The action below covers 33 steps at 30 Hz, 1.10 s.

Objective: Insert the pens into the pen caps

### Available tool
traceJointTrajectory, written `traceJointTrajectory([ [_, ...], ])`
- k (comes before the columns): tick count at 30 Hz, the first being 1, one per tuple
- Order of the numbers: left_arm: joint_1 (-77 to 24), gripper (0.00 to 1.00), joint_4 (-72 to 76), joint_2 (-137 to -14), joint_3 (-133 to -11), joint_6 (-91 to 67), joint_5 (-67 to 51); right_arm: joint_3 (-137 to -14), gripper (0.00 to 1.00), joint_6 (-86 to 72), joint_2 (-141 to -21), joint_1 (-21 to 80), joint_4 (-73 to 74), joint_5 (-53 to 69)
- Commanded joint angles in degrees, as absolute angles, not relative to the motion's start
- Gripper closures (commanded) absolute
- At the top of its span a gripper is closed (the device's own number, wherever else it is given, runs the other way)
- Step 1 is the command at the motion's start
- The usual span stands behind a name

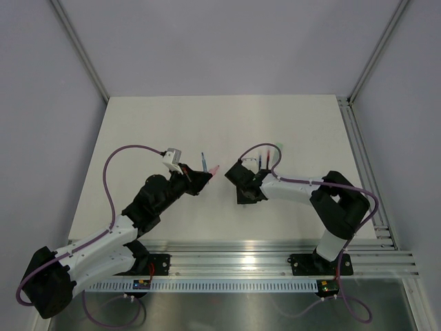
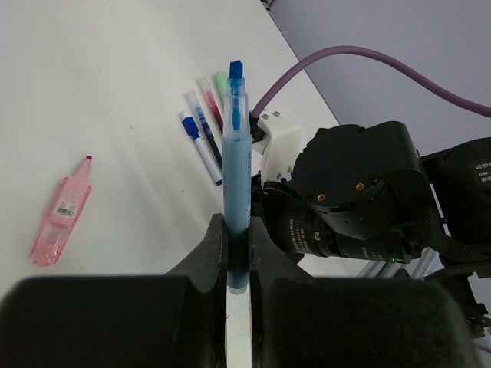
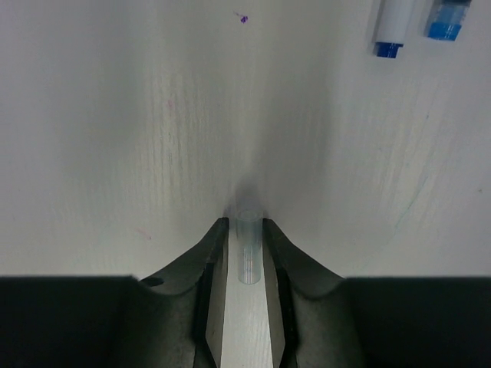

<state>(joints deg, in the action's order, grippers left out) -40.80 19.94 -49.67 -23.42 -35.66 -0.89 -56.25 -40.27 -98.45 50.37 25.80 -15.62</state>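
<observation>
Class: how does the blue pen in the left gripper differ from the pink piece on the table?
The long, slim light blue plastic pen is clamped by the left gripper; the stubby pale pink plastic piece lies loose on the table. The pink piece carries a white label; the blue pen shows none. Both are translucent.

A clear cap [image 3: 247, 249] sits between the fingers [image 3: 213, 257] at lower centre, closely flanked. Two blue-tipped pens [image 3: 391, 31] lie on the table [image 3: 115, 115] at upper right.

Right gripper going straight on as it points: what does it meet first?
Probably the table just ahead of the right gripper; the clear cap between its fingers looks nearly on it.
</observation>
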Motion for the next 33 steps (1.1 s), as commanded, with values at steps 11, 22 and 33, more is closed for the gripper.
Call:
traceJointTrajectory([
  [11,-40.61,1.00,23.91,-50.36,-24.17,-35.86,-1.76,-52.82,1.00,-40.08,-95.64,50.80,28.31,-21.96],
  [22,-40.78,1.00,27.95,-54.05,-24.43,-34.81,-7.11,-52.82,1.00,-33.49,-71.02,50.80,-2.66,-26.54],
  [33,-42.98,1.00,32.87,-56.68,-25.57,-31.21,-15.99,-53.61,1.00,-32.08,-71.28,50.98,-20.56,-18.99],
])
